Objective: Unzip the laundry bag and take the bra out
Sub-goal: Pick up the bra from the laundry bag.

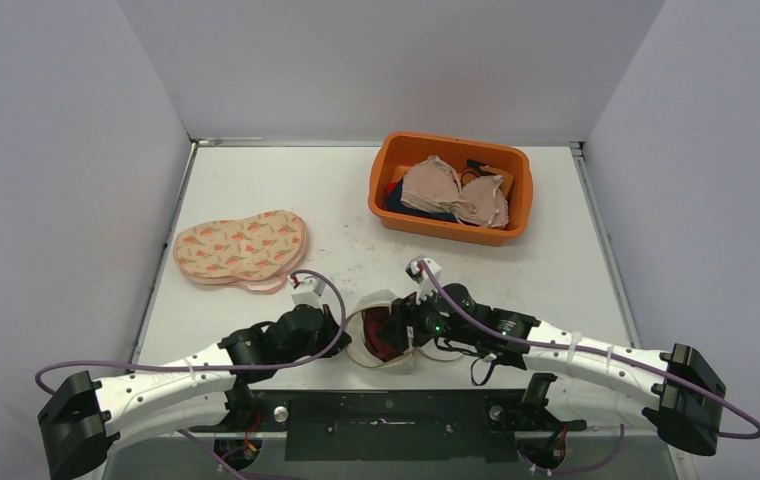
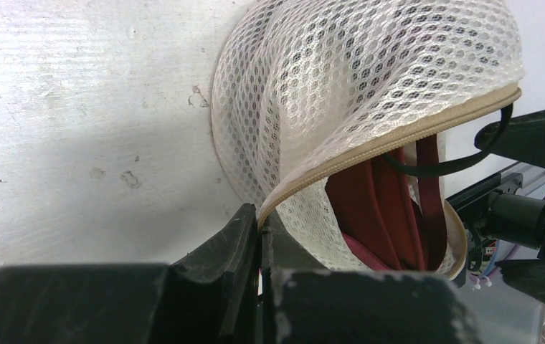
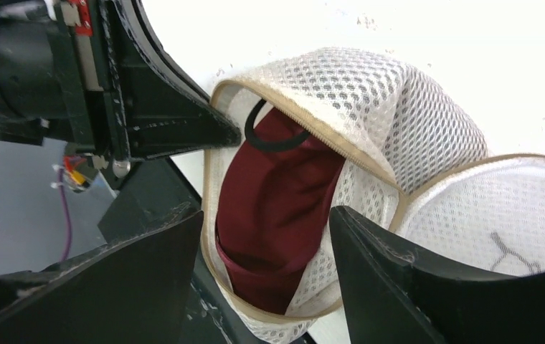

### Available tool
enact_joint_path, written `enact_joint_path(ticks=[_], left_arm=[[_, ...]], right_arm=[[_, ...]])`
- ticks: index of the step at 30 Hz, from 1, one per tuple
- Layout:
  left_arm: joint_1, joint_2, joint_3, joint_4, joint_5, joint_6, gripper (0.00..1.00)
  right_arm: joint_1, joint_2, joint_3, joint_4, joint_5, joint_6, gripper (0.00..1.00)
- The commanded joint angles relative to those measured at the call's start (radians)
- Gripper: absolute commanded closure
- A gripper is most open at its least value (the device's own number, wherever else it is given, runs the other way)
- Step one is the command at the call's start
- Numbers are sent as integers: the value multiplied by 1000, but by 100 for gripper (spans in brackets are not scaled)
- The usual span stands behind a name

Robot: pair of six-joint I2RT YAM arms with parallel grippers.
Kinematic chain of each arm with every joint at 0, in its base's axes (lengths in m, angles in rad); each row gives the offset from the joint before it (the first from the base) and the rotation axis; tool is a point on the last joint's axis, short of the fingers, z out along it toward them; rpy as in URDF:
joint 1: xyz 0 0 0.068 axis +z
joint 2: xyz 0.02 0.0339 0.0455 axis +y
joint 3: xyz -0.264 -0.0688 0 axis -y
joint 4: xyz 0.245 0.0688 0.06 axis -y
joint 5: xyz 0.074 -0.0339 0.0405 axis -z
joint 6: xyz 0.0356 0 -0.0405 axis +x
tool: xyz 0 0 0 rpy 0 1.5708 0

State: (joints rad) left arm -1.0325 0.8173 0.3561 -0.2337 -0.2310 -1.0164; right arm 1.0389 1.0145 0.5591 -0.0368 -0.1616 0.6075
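Observation:
The white mesh laundry bag lies at the table's near edge between both arms, its zipper open. A dark red bra shows inside the opening. My left gripper is shut on the bag's tan zipper edge, beside the mesh and the bra. My right gripper is open, its fingers on either side of the bag's mouth, with the red bra between them but not pinched. A thin black loop lies across the top of the opening. The mesh flap is folded back.
An orange bin at the back right holds several beige and dark garments. A flat pink carrot-print pouch lies at the left. The bag rests on the table just inside its near edge.

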Motion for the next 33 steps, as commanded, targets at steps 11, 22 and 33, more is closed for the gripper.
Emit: enact_joint_path(ticks=[11, 22, 33], left_arm=[[1, 11, 37, 54, 10, 9, 100], [1, -9, 27, 48, 10, 4, 100], [0, -10, 18, 55, 15, 1, 100]], right_arm=[[288, 190, 236, -178, 455, -83, 31], [352, 379, 369, -301, 620, -98, 44], [356, 452, 397, -323, 643, -95, 63]])
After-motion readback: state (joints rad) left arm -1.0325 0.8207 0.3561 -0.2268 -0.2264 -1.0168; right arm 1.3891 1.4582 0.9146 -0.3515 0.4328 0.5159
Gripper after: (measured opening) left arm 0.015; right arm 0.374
